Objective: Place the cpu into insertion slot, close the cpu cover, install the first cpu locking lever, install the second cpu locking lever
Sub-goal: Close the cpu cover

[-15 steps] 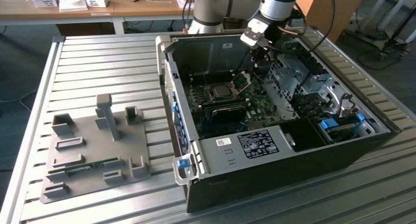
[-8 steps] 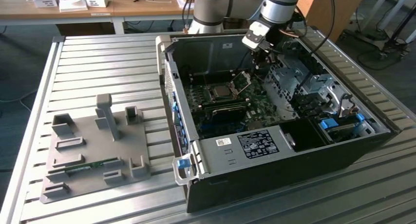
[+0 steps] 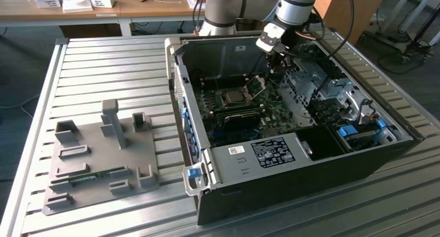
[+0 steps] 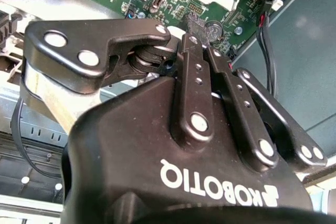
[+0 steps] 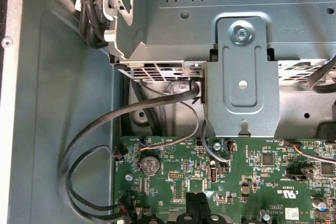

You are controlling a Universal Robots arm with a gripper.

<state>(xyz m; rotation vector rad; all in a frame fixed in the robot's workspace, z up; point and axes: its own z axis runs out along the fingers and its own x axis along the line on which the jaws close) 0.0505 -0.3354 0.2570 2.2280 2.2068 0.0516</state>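
cpu is seated flat in its socket, centre of frame in the exterior view, silvery top up. gripper hangs upper centre of frame, inside the open computer case, above the socket and slightly toward the exterior view's right. In the second wrist view the gripper is clenched on itself, fingers pressed together. Both wrist views show the green motherboard just past the tips.

cpu cover stands tilted up, hinged at the socket edge on the exterior view's right, directly under the fingertips. Can't tell whether they touch it.

In the first wrist view a coin cell sits on the board, black cables loop beside it, and a grey metal bracket rises beyond the board.

Outside the case, a grey fixture plate lies at lower left of the exterior frame on the slatted table, well apart from the arm.
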